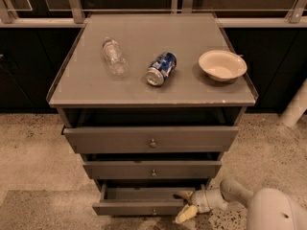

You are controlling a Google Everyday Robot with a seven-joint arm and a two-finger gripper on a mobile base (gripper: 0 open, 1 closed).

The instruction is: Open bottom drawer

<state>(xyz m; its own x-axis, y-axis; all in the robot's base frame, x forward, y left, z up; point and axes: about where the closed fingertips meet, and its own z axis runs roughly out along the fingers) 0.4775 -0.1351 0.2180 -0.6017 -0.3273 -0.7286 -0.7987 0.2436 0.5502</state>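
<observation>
The bottom drawer (139,207) is the lowest of three grey drawers in the cabinet. It stands pulled out, with its shallow grey inside (144,193) showing and a tiny knob at the centre of its front. My gripper (186,205) is at the drawer's right front corner, low near the floor. One pale finger (185,214) hangs in front of the drawer front, the other darker finger (183,194) lies over the drawer's top edge. The jaws stand apart around the front panel's right end.
The middle drawer (152,169) and top drawer (151,139) are slightly out. On the cabinet top lie a plastic bottle (114,55), a blue can (161,68) and a white bowl (222,65). My white arm (271,210) fills the lower right. A white post (296,105) stands at right.
</observation>
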